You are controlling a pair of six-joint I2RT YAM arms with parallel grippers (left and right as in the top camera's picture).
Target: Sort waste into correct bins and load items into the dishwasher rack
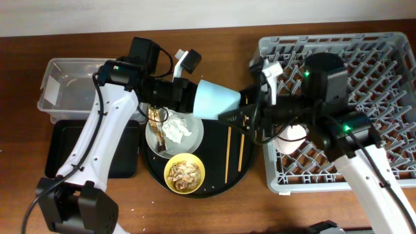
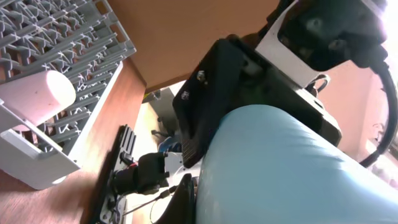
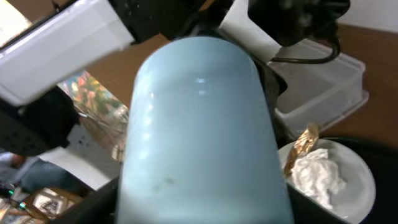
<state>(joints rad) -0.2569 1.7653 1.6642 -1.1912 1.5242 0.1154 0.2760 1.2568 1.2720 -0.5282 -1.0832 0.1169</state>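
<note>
The light blue cup [image 1: 218, 99] hangs on its side above the round tray, held between both arms. My left gripper [image 1: 200, 97] is shut on its wide end; in the left wrist view [image 2: 267, 208] one finger presses its side. My right gripper [image 1: 242, 104] is closing round its narrow end, and the cup [image 3: 199, 124] fills the right wrist view. The pink cup [image 1: 290, 138] lies in the dishwasher rack [image 1: 383, 58]. The grey-green plate [image 1: 196, 140] carries the white tissue [image 1: 175, 128] and gold wrapper [image 1: 155, 117]. The yellow bowl [image 1: 170, 185] holds food scraps [image 1: 184, 173]. Two chopsticks [image 1: 229, 153] lie beside them.
Plate, bowl and chopsticks rest on a large round black tray [image 1: 214, 175]. The clear tub [image 1: 55, 84] stands at the far left with the shallow black tray [image 1: 62, 140] in front of it. The rack fills the right side.
</note>
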